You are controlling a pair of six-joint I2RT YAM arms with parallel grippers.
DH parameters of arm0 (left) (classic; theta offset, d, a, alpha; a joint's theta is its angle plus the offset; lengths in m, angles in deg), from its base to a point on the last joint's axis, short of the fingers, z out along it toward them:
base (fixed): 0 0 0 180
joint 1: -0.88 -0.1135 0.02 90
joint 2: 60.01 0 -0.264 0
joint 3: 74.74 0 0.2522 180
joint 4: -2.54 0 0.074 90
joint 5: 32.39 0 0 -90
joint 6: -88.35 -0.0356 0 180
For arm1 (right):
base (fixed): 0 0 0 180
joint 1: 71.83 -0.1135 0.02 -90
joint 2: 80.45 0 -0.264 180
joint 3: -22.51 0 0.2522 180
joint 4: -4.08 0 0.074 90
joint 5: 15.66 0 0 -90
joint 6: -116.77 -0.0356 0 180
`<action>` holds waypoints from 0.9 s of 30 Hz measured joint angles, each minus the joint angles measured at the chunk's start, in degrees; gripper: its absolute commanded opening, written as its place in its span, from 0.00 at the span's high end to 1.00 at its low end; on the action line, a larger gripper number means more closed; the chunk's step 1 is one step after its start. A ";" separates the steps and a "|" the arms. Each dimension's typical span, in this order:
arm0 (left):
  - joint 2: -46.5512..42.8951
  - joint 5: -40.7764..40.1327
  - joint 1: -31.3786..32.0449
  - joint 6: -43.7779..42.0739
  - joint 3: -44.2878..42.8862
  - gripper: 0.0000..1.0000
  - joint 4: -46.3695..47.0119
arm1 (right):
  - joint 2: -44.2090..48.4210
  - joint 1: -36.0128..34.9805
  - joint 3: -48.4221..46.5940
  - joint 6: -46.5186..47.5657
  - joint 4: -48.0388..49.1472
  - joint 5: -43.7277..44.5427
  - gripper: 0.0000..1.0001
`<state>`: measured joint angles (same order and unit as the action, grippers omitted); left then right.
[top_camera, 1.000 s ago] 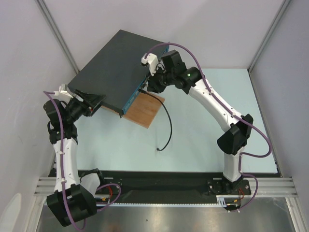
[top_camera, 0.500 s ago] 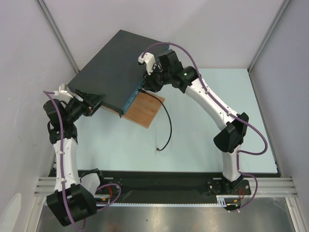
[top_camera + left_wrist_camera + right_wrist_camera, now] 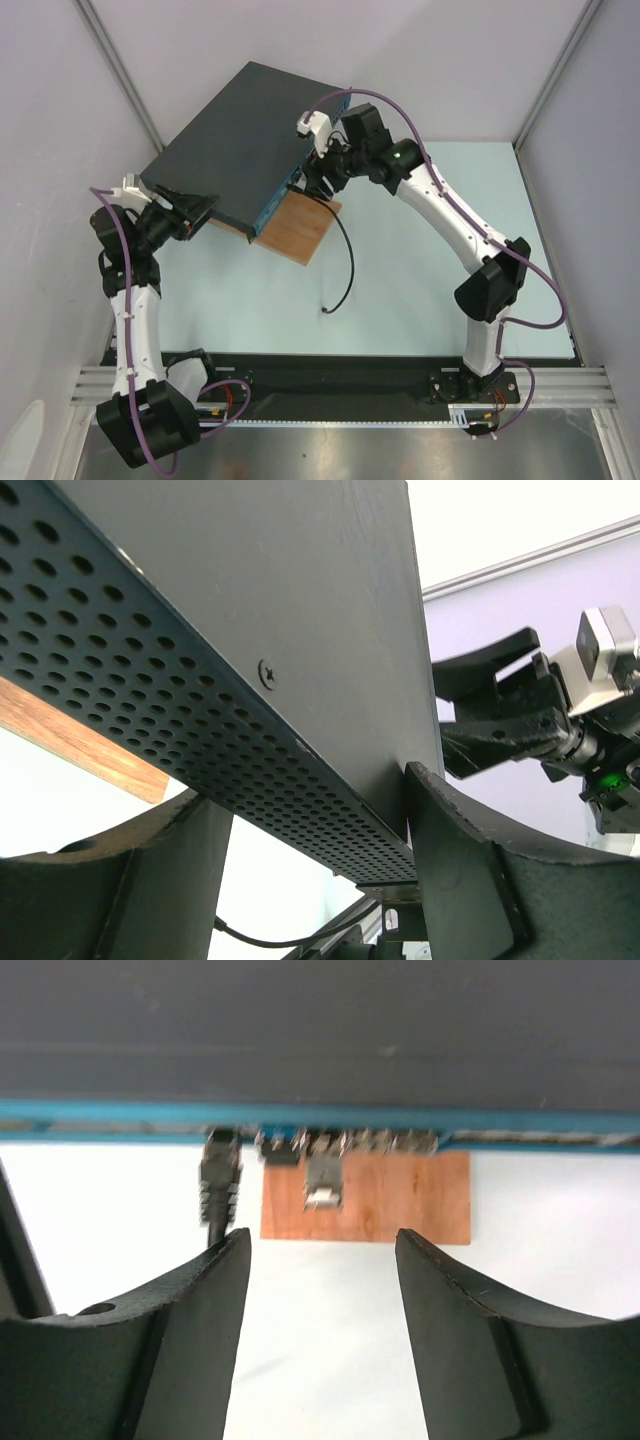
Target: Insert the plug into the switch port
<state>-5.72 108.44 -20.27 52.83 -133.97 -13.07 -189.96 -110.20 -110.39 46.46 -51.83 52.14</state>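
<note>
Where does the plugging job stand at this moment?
Done, it seems: the plug sits in a socket on the teal front of the switch, its cable trailing loose. In hand: the left pincer clamps the switch's perforated side; the right pincer is open and empty, facing the sockets. Left: only letting go and backing off, though full seating cannot be confirmed.

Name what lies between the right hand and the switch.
Right wrist view: the plug, at the switch face, left of the open right hand, and a small grey metal-ended piece jutting from the face, right of the plug.
</note>
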 measured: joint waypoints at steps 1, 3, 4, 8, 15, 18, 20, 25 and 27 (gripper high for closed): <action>0.00 0.00 0.00 0.02 0.00 0.96 0.00 | 0.72 0.28 0.70 0.15 -0.44 -0.55 0.36; 0.00 0.02 0.00 0.00 0.00 0.96 0.02 | 2.10 0.66 2.05 0.55 -0.98 -1.46 0.39; 0.00 0.02 0.00 0.02 0.00 0.96 0.02 | 2.58 0.76 2.36 0.57 -1.29 -1.79 0.41; 0.00 0.00 0.00 0.02 0.00 0.96 0.09 | 3.41 0.94 2.75 0.44 -1.79 -3.28 0.59; 0.00 0.00 0.00 0.09 0.00 0.96 0.20 | 3.32 0.94 2.75 -1.18 -0.96 -4.04 0.71; 0.00 0.02 0.00 0.09 0.00 0.96 0.22 | 3.15 0.94 2.75 -1.73 -0.07 -3.89 0.75; 0.00 0.00 0.00 0.09 0.00 0.96 0.24 | 3.02 0.94 2.75 -2.05 0.50 -3.72 0.77; 0.09 0.02 0.00 0.11 0.00 0.96 0.39 | 2.16 0.94 2.75 -2.05 1.70 -3.04 0.78; 0.09 0.04 0.00 0.11 0.00 0.96 0.42 | 1.57 0.87 2.75 -2.05 2.03 -2.56 0.78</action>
<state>-5.64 108.49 -20.27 52.94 -133.97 -12.65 -188.39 -109.32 -107.63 44.40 -49.79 49.58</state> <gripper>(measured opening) 0.699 0.219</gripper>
